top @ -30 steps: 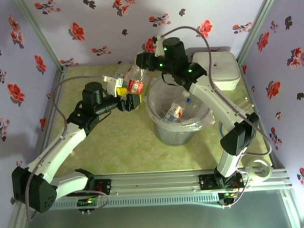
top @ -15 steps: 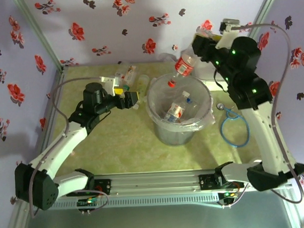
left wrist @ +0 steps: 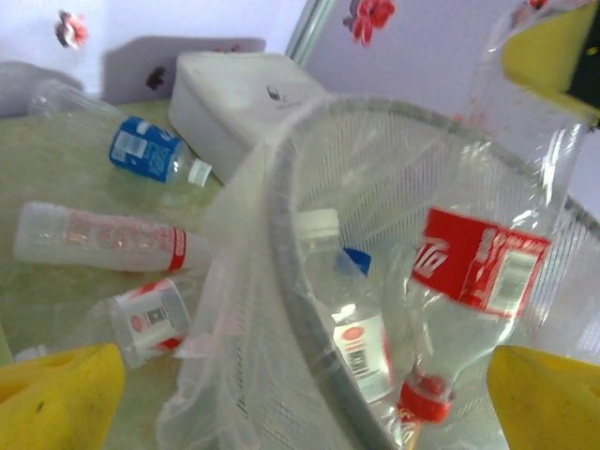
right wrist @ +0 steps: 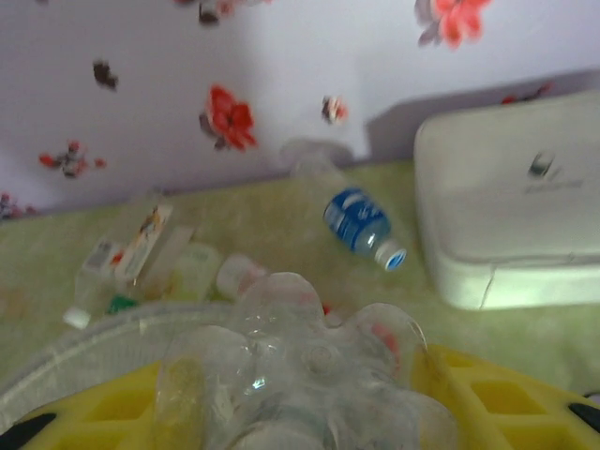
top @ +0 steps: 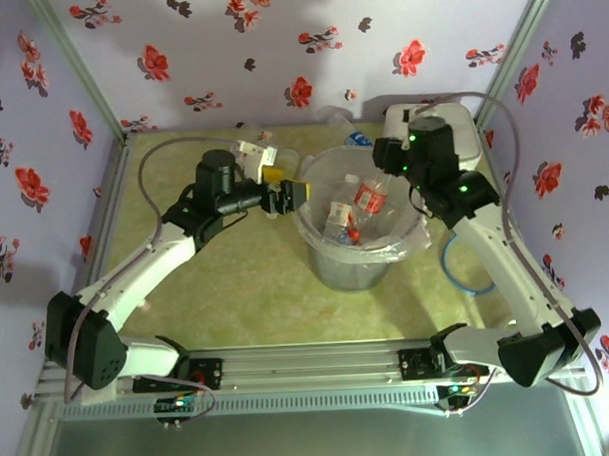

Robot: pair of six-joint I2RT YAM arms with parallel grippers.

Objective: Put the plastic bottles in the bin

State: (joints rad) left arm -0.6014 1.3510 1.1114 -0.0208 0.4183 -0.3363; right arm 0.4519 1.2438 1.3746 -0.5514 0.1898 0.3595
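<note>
While the right gripper is clamped, jaws narrow, on the base of a clear thin-walled plastic bottle with a red label and red cap, that bottle hangs cap-down in the mouth of the large round translucent grey bin lined with a clear bag at centre frame. Left gripper: spread wide, holding nothing, at the bin's left rim. Judged handling: the bottle appears empty, hence light. Its walls look soft and dented, likely to buckle or slip under a mid-body squeeze, so the stiffer base or neck is the sounder hold. The left wrist view gives more plainly than the overhead view the hanging bottle's full length, a white-capped bottle lying inside the bin, and a blue-labelled bottle and a red-banded clear bottle lying on the mottled green desk at left. The right wrist view shows the lobed bottle base seated between the yellow fingers, with a white rounded-square lidded box at right.
</note>
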